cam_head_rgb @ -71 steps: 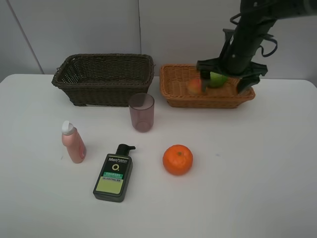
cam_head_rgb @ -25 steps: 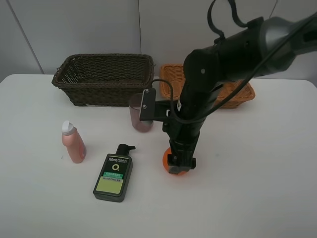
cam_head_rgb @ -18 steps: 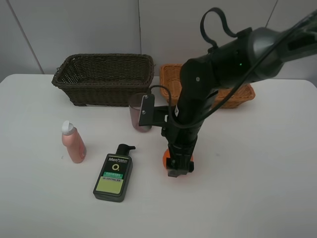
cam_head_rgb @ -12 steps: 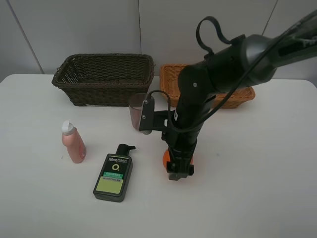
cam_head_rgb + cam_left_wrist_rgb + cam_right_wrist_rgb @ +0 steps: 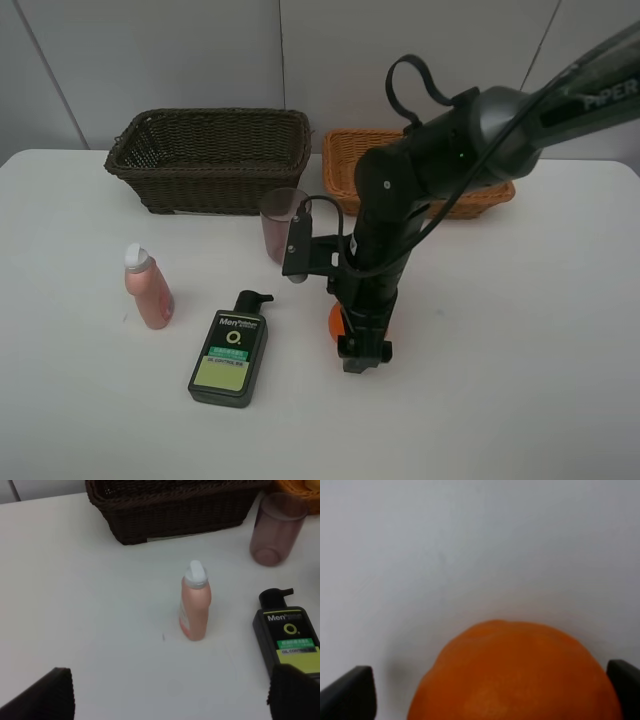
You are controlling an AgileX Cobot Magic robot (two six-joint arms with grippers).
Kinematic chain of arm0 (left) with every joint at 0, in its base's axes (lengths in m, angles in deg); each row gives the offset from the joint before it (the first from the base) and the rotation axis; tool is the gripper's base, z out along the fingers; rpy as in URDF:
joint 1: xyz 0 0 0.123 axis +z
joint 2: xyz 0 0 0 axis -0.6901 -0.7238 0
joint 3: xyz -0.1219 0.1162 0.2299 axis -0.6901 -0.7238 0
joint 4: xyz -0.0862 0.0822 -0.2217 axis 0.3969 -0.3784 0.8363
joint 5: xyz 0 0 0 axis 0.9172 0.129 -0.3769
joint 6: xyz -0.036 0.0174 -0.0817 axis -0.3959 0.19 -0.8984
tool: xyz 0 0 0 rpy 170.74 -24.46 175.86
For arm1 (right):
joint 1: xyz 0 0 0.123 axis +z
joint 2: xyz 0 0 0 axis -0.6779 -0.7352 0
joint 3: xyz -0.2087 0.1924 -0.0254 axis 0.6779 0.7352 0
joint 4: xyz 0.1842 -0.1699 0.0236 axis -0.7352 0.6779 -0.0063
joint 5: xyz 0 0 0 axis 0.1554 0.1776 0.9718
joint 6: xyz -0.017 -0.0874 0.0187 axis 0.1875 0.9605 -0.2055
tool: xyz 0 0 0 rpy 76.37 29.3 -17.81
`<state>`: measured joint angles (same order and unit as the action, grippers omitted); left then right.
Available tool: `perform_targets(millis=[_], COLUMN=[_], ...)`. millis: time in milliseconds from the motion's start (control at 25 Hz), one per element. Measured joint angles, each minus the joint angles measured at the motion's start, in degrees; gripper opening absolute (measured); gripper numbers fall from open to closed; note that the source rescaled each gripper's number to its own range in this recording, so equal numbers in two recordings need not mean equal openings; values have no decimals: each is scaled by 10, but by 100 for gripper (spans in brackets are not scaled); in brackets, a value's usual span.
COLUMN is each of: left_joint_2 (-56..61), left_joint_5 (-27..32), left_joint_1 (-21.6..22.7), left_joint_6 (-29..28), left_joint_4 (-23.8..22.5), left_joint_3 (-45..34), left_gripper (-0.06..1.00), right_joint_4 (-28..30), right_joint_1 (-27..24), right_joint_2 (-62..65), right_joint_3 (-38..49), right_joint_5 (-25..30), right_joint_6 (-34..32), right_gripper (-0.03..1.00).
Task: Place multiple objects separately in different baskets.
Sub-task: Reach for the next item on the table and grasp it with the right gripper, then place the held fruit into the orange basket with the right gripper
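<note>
The right arm has swung away from the light orange-tan basket (image 5: 342, 186), where it stood a few seconds back, and has come down over the orange (image 5: 336, 322), sinking a little lower over the last second; nothing else on the table (image 5: 520, 350) has shifted. The right gripper (image 5: 364, 352) now straddles the orange with its jaws spread wide, one finger on each side. In the right wrist view one dark fingertip (image 5: 349, 689) stands clear of the fruit with bare table between, while the other sits hard by its far edge, and whether it touches cannot be told. The orange rests on the table toward the near middle, mostly hidden under the arm in the high view. The dark green-labelled pump bottle (image 5: 230, 352) lies flat just to its left with a strip of open table between. The pink white-capped bottle (image 5: 148, 288) stands upright farther left. The translucent mauve cup (image 5: 286, 226) stands upright close behind the arm's wrist, in front of the dark brown basket (image 5: 210, 160). Both baskets sit along the table's far edge, close beside each other, and the arm hides most of the tan one's inside. The right half and near edge of the table lie open. The left gripper (image 5: 167, 695) hangs short of the pink bottle, outside the high view, fingers wide apart and holding nothing.
</note>
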<state>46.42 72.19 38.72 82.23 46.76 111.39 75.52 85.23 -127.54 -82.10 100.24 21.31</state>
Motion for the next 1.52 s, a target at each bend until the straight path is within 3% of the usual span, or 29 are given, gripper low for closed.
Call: perform_targets(millis=[80, 120, 160, 200, 1240, 1520], left_joint_2=[0, 0, 0, 0, 0, 0], left_joint_5=[0, 0, 0, 0, 0, 0], left_joint_1=[0, 0, 0, 0, 0, 0], left_joint_6=[0, 0, 0, 0, 0, 0], left_joint_4=[0, 0, 0, 0, 0, 0], left_joint_3=[0, 0, 0, 0, 0, 0], left_gripper=[100, 100, 100, 100, 100, 100], right_joint_4=[1, 4, 8, 8, 8, -97], right_joint_1=[0, 0, 0, 0, 0, -13], right_joint_2=[0, 0, 0, 0, 3, 67], right_joint_3=[0, 0, 0, 0, 0, -1], right_joint_5=[-2, -4, -5, -5, -5, -4], right_joint_6=[0, 0, 0, -1, -1, -32], right_gripper=[79, 64, 39, 37, 37, 37])
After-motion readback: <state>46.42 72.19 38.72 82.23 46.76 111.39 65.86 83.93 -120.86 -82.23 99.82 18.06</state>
